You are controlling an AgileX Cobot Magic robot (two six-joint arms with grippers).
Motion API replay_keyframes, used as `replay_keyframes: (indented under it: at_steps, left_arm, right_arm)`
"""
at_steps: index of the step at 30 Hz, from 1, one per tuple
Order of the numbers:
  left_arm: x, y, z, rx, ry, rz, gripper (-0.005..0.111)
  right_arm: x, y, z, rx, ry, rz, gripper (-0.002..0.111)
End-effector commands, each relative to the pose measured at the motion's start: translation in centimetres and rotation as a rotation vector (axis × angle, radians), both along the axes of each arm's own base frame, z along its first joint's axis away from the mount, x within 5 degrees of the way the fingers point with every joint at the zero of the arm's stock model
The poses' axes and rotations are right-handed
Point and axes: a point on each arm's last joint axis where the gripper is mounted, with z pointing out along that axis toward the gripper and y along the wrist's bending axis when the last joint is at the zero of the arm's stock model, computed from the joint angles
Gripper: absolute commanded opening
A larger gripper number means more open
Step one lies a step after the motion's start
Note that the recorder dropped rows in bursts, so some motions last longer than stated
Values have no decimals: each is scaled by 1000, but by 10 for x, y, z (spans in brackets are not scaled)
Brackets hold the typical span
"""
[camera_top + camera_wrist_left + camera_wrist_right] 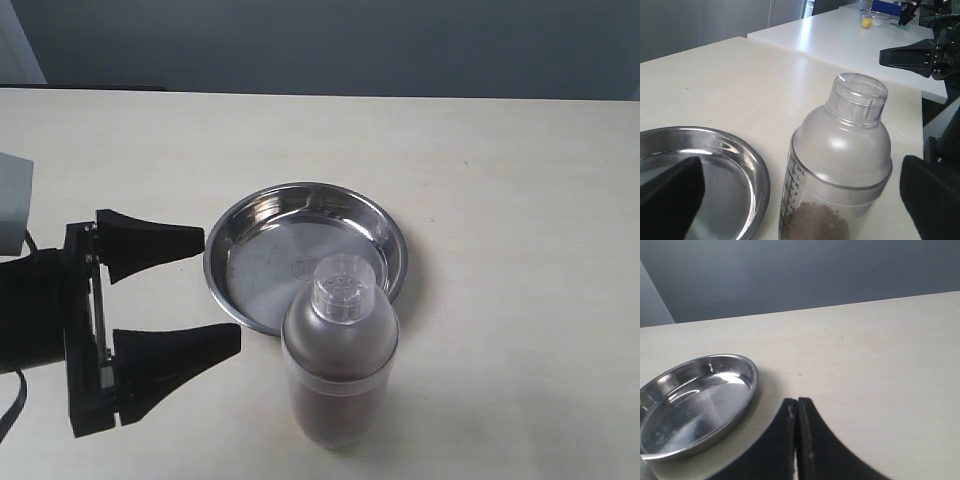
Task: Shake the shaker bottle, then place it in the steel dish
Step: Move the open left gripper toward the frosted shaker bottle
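Nearest stands 1 shaker bottle (340,360), upright on the surface (500,180) just beside 1 steel dish (260,260); its printed scale reads "MAX". 1 left tool (220,290) gapes wide near the bottle, gripping nothing. 1 right tool (797,405) is closed on nothing.
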Motion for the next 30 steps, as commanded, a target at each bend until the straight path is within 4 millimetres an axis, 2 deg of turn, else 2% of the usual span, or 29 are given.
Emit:
replay_keyframes:
  at_steps: [1,8,19,27,30]
  left_arm:
    - [-3,-1,1,-15,-6,-22,103]
    - [-4,-2,8,-95,-10,-38,103]
    - [4,0,15,-105,-108,21,103]
    - [12,-25,45,-164,-208,-90,103]
    - [16,-35,39,-116,-164,-93,103]
  right_arm:
    - [0,0,0,-1,-10,1,-1]
    - [0,0,0,-1,-10,1,-1]
    - [0,0,0,-1,-10,1,-1]
    - [0,0,0,-1,-10,1,-1]
    - [0,0,0,-1,-10,1,-1]
